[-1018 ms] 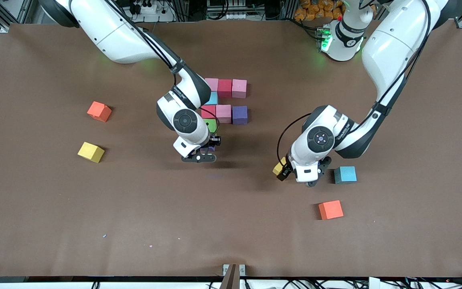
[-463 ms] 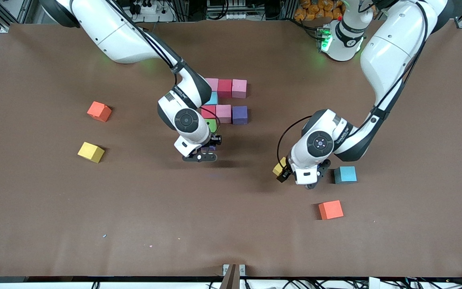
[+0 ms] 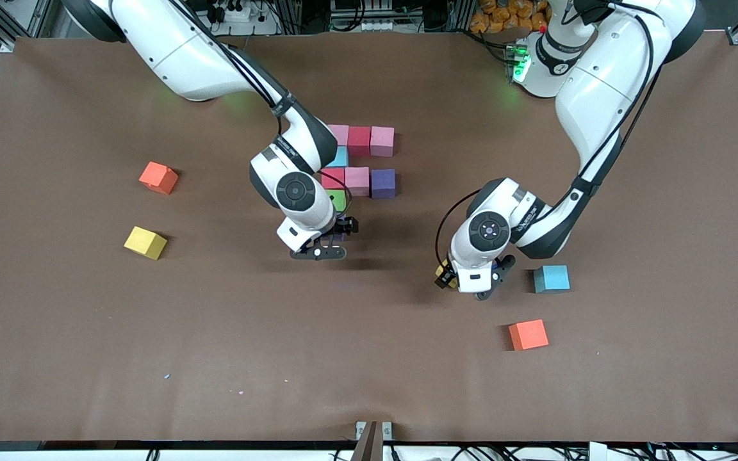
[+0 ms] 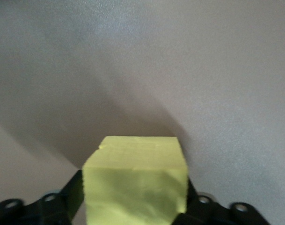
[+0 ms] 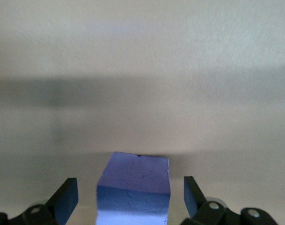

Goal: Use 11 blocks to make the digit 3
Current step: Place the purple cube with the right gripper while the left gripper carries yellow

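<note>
Right gripper [image 5: 130, 197] stands wide around the purple block [image 5: 133, 190], set down just nearer the camera than the green block [image 3: 337, 200]. Left gripper [image 4: 133, 206] is starting to close around a yellow block [image 4: 135, 185] at its flat side faces; it looks light, matte, easy to grip.

- The desk [image 3: 87, 333] is covered by a matt brown sheet, smooth, with faint creases along its front edge.
- The blocks [image 3: 369, 160] look like matt foam, soft-edged and without shine.
- The yellow cube [image 4: 135, 185] shows a slightly rough, ridged foam face with a nicked edge.
- The purple cube [image 5: 133, 192] is matt, with faint pressed circles.
- The arm shells [image 3: 177, 51] are glossy white plastic with black joints.
</note>
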Action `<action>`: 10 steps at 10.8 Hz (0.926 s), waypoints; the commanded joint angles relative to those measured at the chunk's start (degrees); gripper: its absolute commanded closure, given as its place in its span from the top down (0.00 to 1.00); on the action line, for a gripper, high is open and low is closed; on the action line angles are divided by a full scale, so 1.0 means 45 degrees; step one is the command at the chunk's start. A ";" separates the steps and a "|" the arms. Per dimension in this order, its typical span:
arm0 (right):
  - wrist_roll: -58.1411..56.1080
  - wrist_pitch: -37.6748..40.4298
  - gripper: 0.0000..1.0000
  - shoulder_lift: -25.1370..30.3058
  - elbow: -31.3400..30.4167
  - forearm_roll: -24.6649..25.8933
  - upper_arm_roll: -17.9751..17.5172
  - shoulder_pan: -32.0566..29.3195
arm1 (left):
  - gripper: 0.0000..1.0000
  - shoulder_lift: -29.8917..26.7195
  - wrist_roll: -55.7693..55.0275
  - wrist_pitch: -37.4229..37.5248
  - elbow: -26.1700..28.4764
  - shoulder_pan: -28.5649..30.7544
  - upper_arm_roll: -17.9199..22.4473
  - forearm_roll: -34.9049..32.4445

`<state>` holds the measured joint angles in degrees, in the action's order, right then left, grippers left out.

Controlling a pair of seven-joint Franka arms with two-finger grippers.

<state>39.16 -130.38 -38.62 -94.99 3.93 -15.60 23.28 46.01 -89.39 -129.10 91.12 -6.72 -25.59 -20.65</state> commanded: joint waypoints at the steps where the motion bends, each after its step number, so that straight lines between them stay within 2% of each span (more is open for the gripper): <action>1: -0.0030 0.0204 1.00 0.0943 -0.0063 0.0103 -0.0028 -0.0581 | 0.05 -0.0009 -0.0717 0.0017 -0.0269 -0.0224 0.0140 0.0252; 3: -0.0612 0.0320 1.00 0.1296 0.0150 0.0103 -0.0029 -0.1264 | 0.00 -0.0204 -0.2254 0.0037 -0.0249 -0.0497 -0.0034 0.0252; 7: -0.4182 0.3185 1.00 0.1238 0.2393 0.0005 -0.0029 -0.3158 | 0.00 -0.0127 -0.7604 0.0018 -0.0659 -0.2193 -0.0153 0.0349; 10: -0.7111 0.4690 1.00 0.1627 0.2652 0.0024 -0.0029 -0.4660 | 0.00 0.0107 -0.9740 0.0017 -0.1322 -0.3424 -0.0153 0.0621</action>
<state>12.56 -112.53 -32.87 -82.94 3.99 -14.96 5.44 45.93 -130.25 -129.27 87.22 -20.02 -26.87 -19.97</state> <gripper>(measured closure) 0.000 0.388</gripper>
